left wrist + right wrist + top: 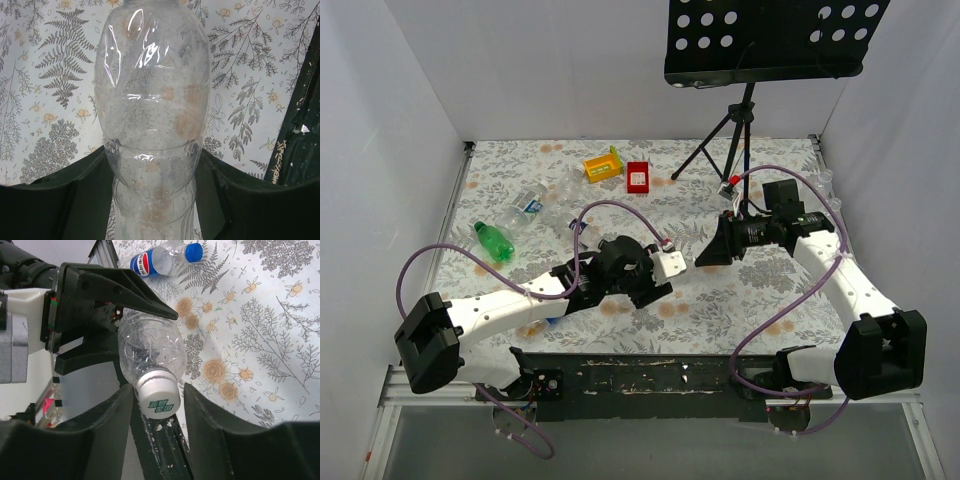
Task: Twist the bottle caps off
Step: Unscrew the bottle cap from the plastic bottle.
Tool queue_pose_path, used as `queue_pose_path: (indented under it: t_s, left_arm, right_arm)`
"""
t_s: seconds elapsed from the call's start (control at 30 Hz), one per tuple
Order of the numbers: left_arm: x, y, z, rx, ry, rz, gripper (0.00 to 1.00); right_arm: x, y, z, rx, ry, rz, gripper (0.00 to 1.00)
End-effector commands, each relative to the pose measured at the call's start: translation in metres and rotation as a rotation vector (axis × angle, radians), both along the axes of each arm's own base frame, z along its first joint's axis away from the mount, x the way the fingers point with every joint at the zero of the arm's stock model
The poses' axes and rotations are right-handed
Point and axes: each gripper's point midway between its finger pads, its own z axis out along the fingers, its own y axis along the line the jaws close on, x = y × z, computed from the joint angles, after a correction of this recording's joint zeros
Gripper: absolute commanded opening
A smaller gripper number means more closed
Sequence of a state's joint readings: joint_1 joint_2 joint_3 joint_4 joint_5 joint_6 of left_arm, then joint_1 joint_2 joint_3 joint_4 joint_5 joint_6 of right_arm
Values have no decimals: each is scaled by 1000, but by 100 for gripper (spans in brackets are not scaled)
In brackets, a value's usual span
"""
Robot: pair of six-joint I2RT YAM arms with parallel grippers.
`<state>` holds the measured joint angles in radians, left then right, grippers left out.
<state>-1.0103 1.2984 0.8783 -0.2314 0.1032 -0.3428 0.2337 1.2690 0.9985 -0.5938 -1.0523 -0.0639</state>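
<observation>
A white cap (158,392) with green lettering, screwed on the neck of a clear bottle (150,347), is held up over the table (710,300) between the two arms. The right end effector (158,407) brackets it, one dark finger on each side. A sliver of gap shows between each finger and the cap's rim, so the jaws stand partly open and grip nothing. The left end effector (152,200) is clamped on the bottle's lower body, presenting the neck to its partner. The step in hand looks to be seizing the cap. Done well, the fingers would close squarely on the cap's side wall rather than its top edge, with the wrist in line with the neck. The left hold would need to be firm enough that the thin-walled body does not turn along with the cap. Beyond, a blue-labelled bottle (150,260) with its blue cap (194,251) on lies on the floral cloth. A green bottle (492,240), a yellow tray (603,165) and a red tray (638,177) sit farther back.
</observation>
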Motion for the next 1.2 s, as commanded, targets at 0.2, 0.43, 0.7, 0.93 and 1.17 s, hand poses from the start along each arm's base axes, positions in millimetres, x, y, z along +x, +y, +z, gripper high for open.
queue_pose_path:
  t_s: [0.2,0.43,0.7,0.93,1.17]
  left_arm:
    - [-2,-7,23,-102,-47,-19,13]
    - [-34,-8,27,-199,133,-178,13]
    - [-56,4,30,-292,378,-333,13]
    - [-46,9,25,-264,339,-287,13]
    - [-20,19,23,-215,236,-156,13]
  right_arm:
    - [-5,4,13,51,-36,70,10]
    - [-24,6,38,129,-278,260,1]
    - [-46,14,32,70,-859,587,1]
    - [-27,17,27,-12,-930,531,1]
    - [-12,19,30,-61,-788,397,34]
